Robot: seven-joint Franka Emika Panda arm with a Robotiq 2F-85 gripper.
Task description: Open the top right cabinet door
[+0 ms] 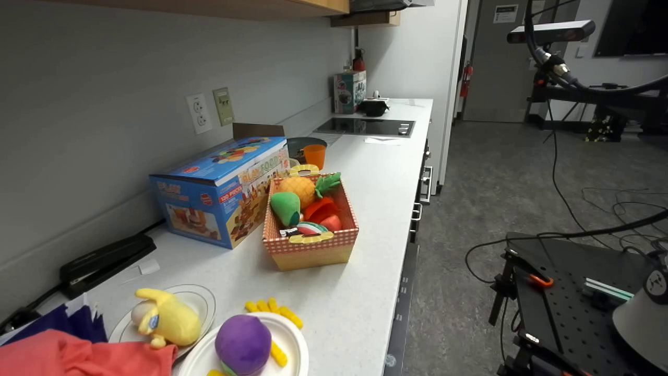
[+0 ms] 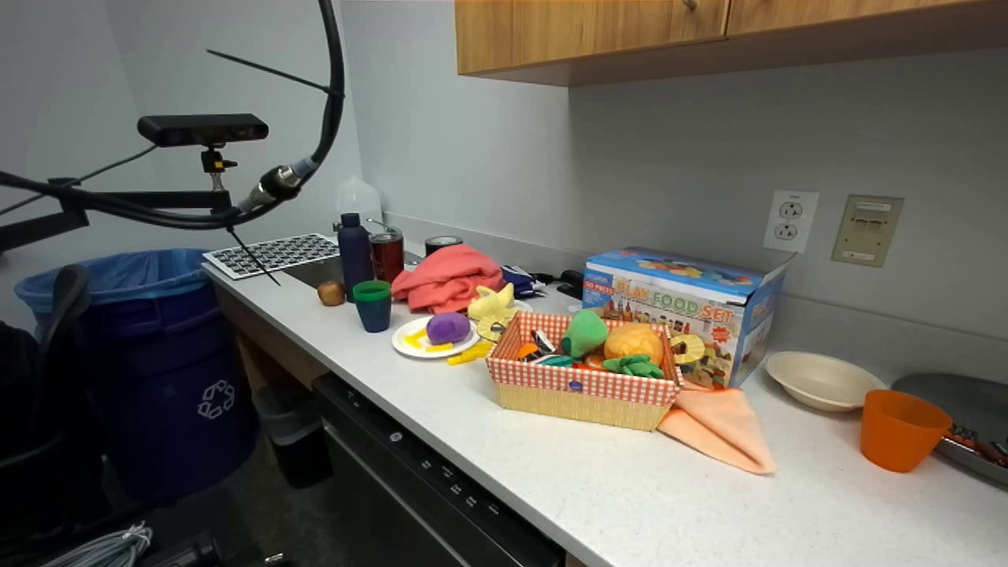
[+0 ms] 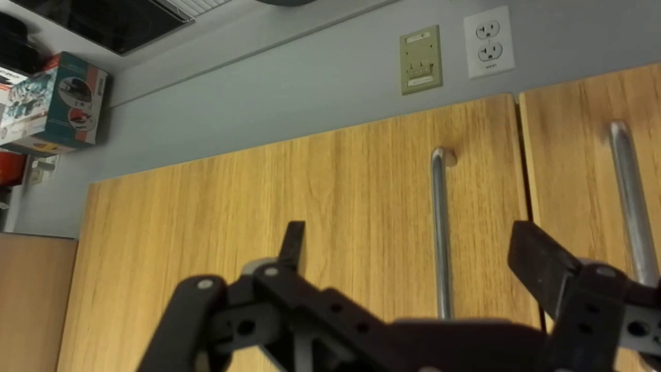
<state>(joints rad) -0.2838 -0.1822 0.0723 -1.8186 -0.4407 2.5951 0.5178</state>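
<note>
One wood-faced cabinet door (image 3: 341, 206), closed, above bench (image 2: 669, 504). Probably stiff, light to swing; best gripped mid-length on metal handle (image 3: 442, 232), likely slippery. One claw (image 3: 410, 243), spread wide to either side of handle in wrist view, without visible contact.

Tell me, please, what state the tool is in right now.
Tool: open, holding nothing, with a cabinet handle visible ahead of it in the wrist view.

Free room flanking handle (image 3: 441, 227), second handle (image 3: 631, 201) nearby

Toy fruit (image 1: 297, 189) in a gingham-trimmed basket (image 1: 313, 259)
</note>
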